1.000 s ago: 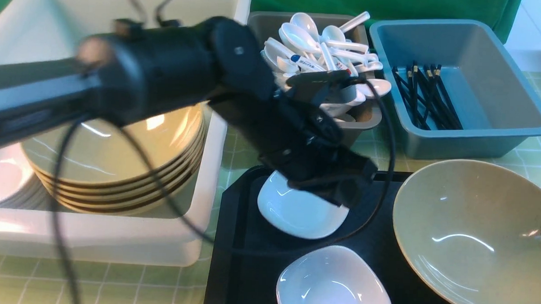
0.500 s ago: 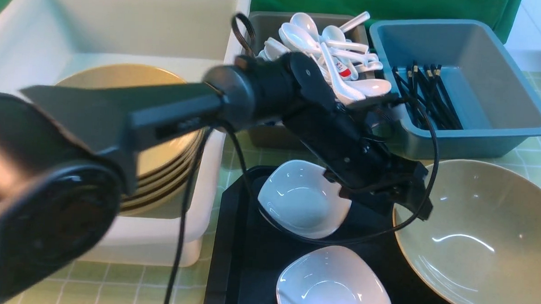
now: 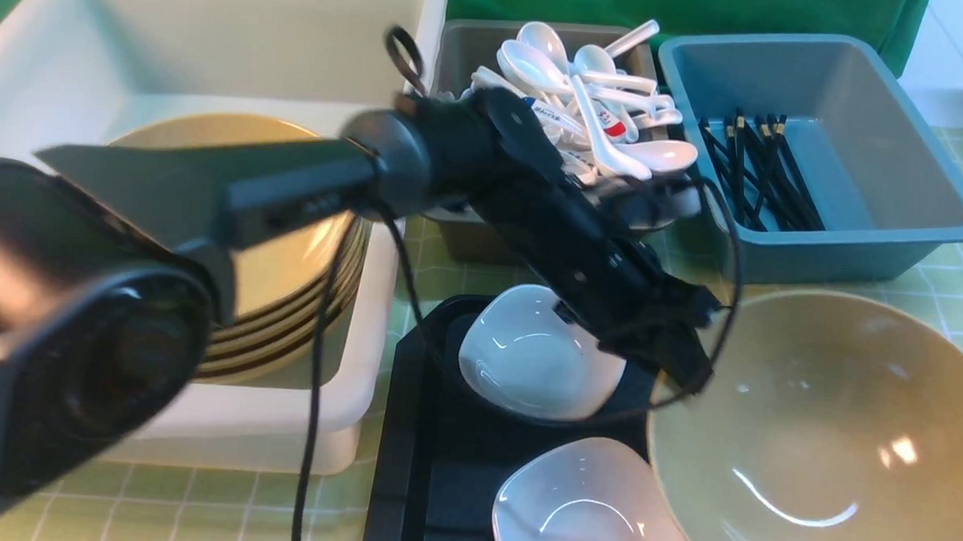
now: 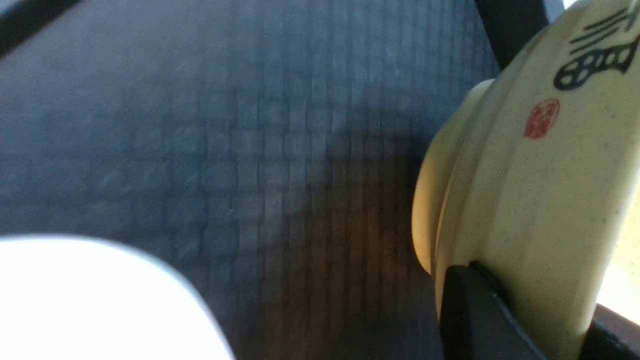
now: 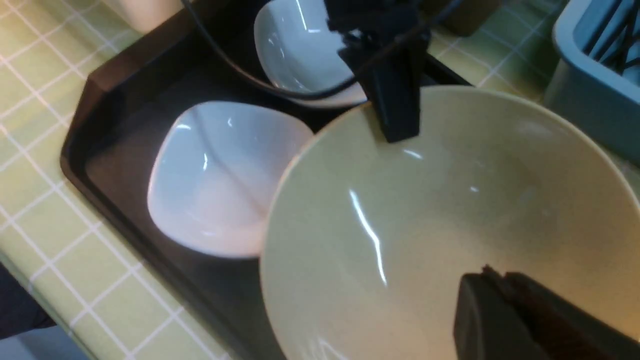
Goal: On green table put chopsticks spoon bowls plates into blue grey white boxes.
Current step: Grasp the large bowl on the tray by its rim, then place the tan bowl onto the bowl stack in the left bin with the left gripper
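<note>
Large round beige bowl held by its rim

The left tool [image 3: 690, 378] grips one large round beige bowl [image 3: 820, 426], partly over a black tray [image 3: 458, 494] with two small white bowls [image 3: 543, 353]. The right tool [image 5: 500, 285] is closed. Only the left wrist view shows the beige bowl's black and red markings [image 4: 542, 117].

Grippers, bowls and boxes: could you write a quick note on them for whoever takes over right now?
Left gripper: shut on the rim of the big bowl.
Right gripper: shut; its tips show against the big bowl, but I can't tell if it grips it.
Done: spoons in the grey box, chopsticks in the blue box, a stack of cream bowls in the white box.
Left: the big bowl, and two white bowls on the black tray, probably for the white box.
</note>
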You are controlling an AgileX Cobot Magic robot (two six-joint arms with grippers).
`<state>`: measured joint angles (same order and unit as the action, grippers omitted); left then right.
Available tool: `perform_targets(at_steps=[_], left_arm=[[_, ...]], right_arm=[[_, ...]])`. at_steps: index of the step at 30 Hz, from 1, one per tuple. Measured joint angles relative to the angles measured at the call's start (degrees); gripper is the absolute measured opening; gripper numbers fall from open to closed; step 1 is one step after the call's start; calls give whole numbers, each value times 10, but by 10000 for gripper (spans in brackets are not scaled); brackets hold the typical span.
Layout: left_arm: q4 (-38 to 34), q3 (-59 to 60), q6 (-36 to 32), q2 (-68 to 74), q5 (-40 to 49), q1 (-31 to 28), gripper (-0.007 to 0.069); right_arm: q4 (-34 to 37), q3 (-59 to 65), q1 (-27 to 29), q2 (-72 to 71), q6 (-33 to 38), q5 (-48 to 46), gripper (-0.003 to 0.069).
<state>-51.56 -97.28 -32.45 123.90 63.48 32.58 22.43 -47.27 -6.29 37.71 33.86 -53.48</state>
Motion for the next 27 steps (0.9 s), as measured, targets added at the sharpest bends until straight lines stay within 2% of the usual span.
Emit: perform_targets(at_steps=[4, 9, 13, 14, 16, 18, 19, 20, 21, 22, 23, 25, 27], left_arm=[[5, 0, 0, -61, 31, -37, 17], [8, 1, 28, -177, 58, -116, 17], [53, 48, 79, -288, 61, -210, 17], [58, 56, 81, -299, 61, -215, 17], [87, 114, 98, -365, 68, -296, 17], [95, 156, 109, -405, 76, -351, 17], [95, 160, 109, -405, 76, -359, 17], [97, 193, 118, -434, 81, -417, 17], [97, 200, 119, -436, 81, -432, 17], [97, 220, 126, -447, 82, -481, 17], [98, 224, 128, -447, 82, -494, 17], [110, 234, 146, -434, 79, -571, 17], [119, 235, 156, -419, 73, -594, 17]], right_arm=[[57, -34, 0, 27, 59, 1, 56], [132, -92, 0, 86, 121, 12, 63], [246, -124, 0, 131, 216, 16, 71], [252, -124, 0, 132, 220, 16, 72], [302, -130, 0, 154, 262, 17, 78], [314, -133, -3, 170, 279, 19, 80], [316, -133, -4, 174, 281, 21, 80], [317, -134, -18, 191, 289, 29, 83], [317, -134, -21, 193, 290, 30, 83], [315, -140, -40, 213, 292, 34, 86], [314, -142, -47, 216, 292, 35, 87], [300, -162, -97, 251, 286, 48, 92], [283, -175, -125, 264, 270, 60, 95]])
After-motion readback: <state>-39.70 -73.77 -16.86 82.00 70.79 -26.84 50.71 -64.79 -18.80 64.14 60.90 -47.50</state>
